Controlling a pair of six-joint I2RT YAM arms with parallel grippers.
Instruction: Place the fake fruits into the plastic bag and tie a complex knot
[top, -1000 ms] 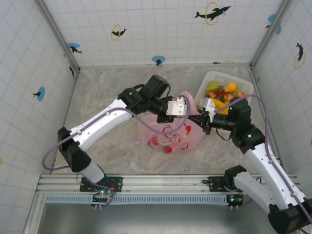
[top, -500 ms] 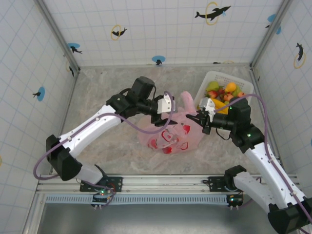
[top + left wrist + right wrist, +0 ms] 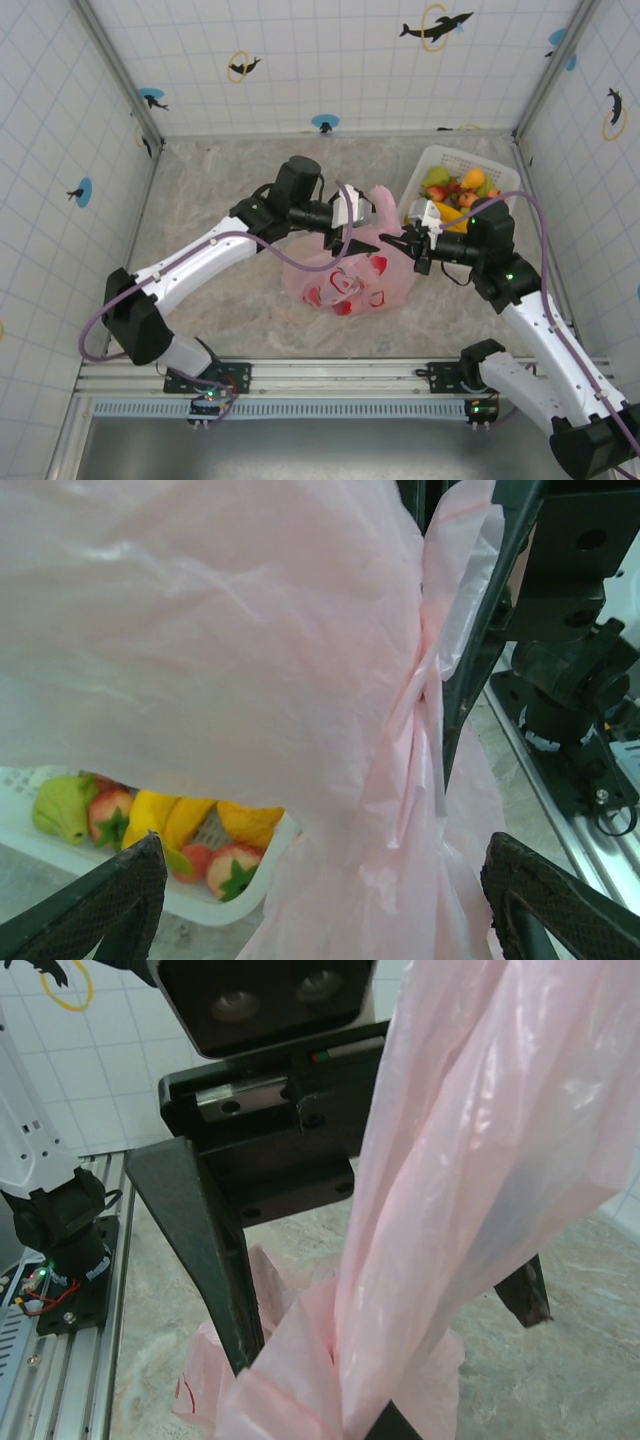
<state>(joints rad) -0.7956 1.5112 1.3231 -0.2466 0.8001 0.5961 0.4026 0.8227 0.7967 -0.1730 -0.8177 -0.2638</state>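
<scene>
Centre of the surface (image 3: pixel 220 180): plastic bag (image 3: pixel 345 285), beside the white basket (image 3: pixel 432 160). Left claw (image 3: pixel 355 232), wide, straddles the bag's twisted handle strip (image 3: pixel 415 710); right claw (image 3: pixel 392 240), narrow, pinches it. Fake fruits (image 3: pixel 377 298) lie in the basket. Best closed near the twist, keeping the strip taut.

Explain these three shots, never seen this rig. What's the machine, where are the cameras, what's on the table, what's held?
It is two robot arms, a left arm and a right arm, bolted to a table edge. One picture looks down from overhead; the other two come from a camera on each wrist. On the table lie a pink plastic bag and a white basket holding toy fruit. The right end effector appears to pinch the bag's gathered top. The left end effector is open, its fingers either side of that pink strip.
</scene>
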